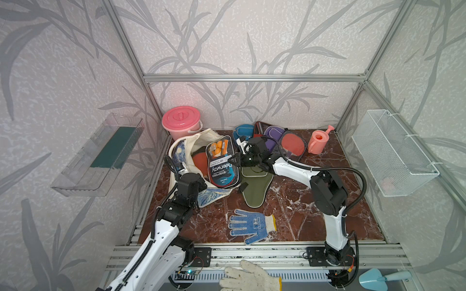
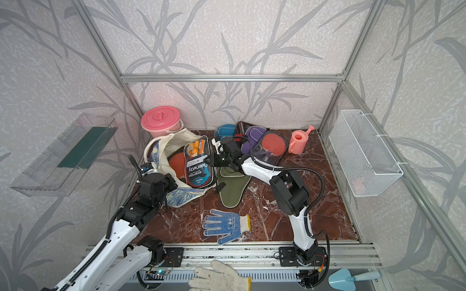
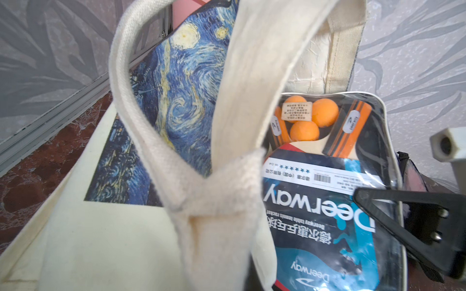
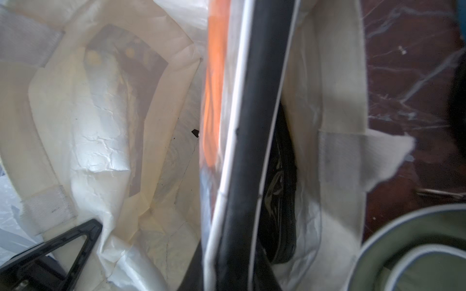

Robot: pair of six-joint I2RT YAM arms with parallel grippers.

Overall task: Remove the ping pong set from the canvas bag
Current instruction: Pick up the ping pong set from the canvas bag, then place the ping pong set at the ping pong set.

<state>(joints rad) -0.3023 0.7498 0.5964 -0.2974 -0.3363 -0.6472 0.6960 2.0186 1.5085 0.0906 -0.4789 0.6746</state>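
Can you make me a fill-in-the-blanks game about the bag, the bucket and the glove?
1. The bucket behind the canvas bag has a ____ lid.
2. The balls inside the clear pack are ____.
3. The glove lying on the table has ____ dots.
4. The big name printed on the clear pack is ____.

Missing words: pink, orange, blue, Deerway.

The left arm (image 1: 161,234) reaches forward with the left pincer (image 1: 180,169) closed tight, while the right arm (image 1: 297,171) folds at the elbow and stretches leftward, the right pincer (image 1: 232,159) narrowed to a slim gap.
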